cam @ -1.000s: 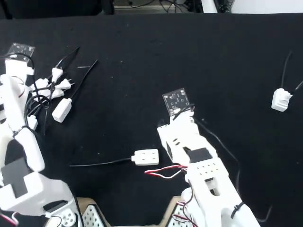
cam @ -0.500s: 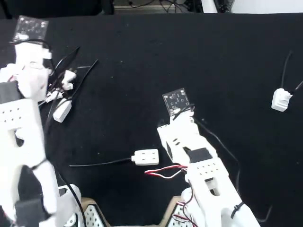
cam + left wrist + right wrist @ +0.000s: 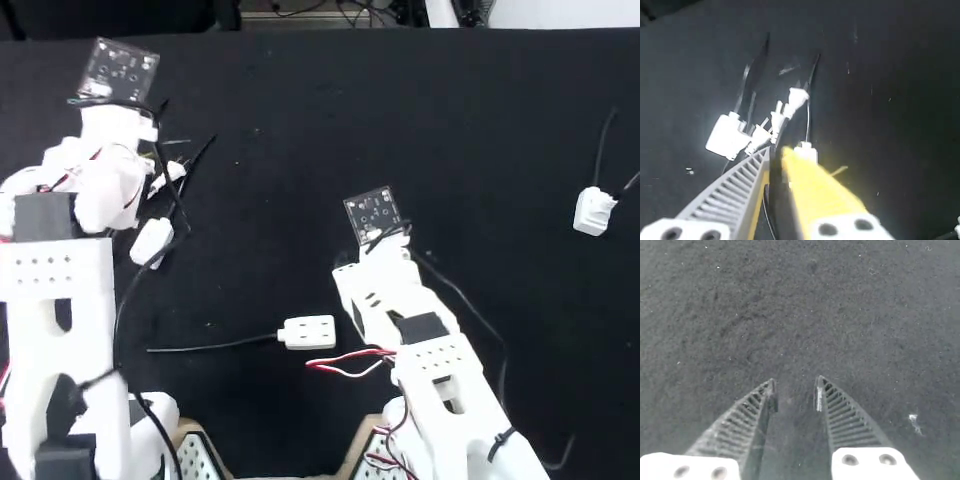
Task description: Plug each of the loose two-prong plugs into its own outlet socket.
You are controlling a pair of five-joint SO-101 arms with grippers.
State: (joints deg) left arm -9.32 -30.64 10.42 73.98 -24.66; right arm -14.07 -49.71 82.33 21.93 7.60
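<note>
The loose two-prong plugs lie in a bunch at the far left of the black table cloth (image 3: 300, 120), just beside the left arm (image 3: 60, 300). In the left wrist view the left gripper (image 3: 775, 152) hangs right over them. Its jaws are drawn nearly together, leaving only a thin dark slit. A black cord runs in that slit, and whether it is pinched cannot be told.

Just past the fingertips sit a slim plug (image 3: 796, 96), a second plug (image 3: 777, 111) and a third plug (image 3: 759, 136), their cords crossing one another. A blocky white adapter (image 3: 726, 139) touches the third plug. One more small plug (image 3: 805, 148) sits against the tip of the yellow finger (image 3: 815, 185).

The outlet strip (image 3: 308, 332) lies near the front middle of the cloth, well apart from the bunch, its black lead (image 3: 210, 346) trailing left. The right arm (image 3: 410, 320) stands just beside the strip. The right gripper (image 3: 794, 390) has its jaws partly closed over bare cloth, holding nothing. Red and white wires (image 3: 345, 362) loop off this arm near the strip.

A lone white plug (image 3: 594, 211) with black cords rests at the far right edge, with the right arm between it and the strip.
</note>
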